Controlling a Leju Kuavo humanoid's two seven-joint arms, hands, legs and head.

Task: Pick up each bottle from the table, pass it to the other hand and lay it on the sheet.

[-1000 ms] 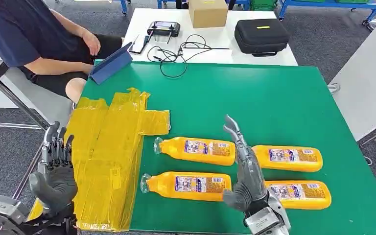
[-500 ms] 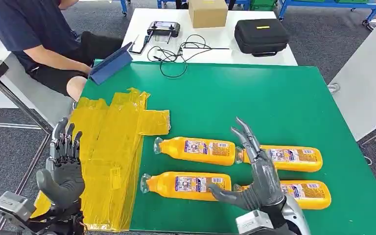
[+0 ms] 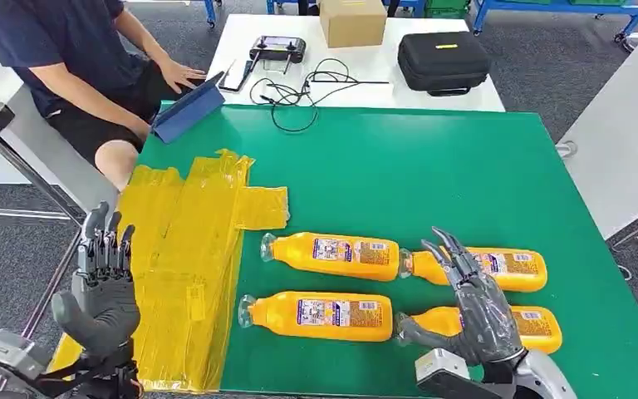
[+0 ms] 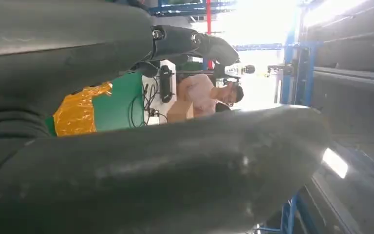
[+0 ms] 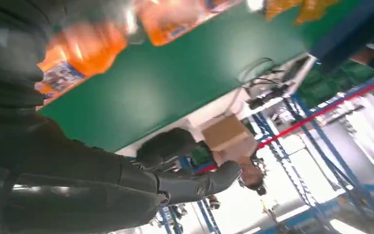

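Several orange bottles lie on their sides on the green table (image 3: 432,166): far-left bottle (image 3: 332,255), far-right bottle (image 3: 507,269), near-left bottle (image 3: 320,315) and near-right bottle (image 3: 542,327). My right hand (image 3: 475,307) hovers over the neck end of the near-right bottle with its fingers spread and nothing in its grasp; that bottle appears as an orange blur (image 5: 90,46) beside the hand in the right wrist view. My left hand (image 3: 100,287) is raised with its fingers upright and apart, by the near left edge of the crinkled yellow sheet (image 3: 187,266).
A person (image 3: 66,58) sits at the far left with a hand on a blue tablet (image 3: 187,112). Behind the green table, a white table carries a controller (image 3: 277,48), cables (image 3: 299,91), a cardboard box (image 3: 352,21) and a black case (image 3: 443,60).
My right hand has moved right and back toward me, from between the bottles to above the near-right bottle. The left hand has hardly moved. The person has reached to the tablet.
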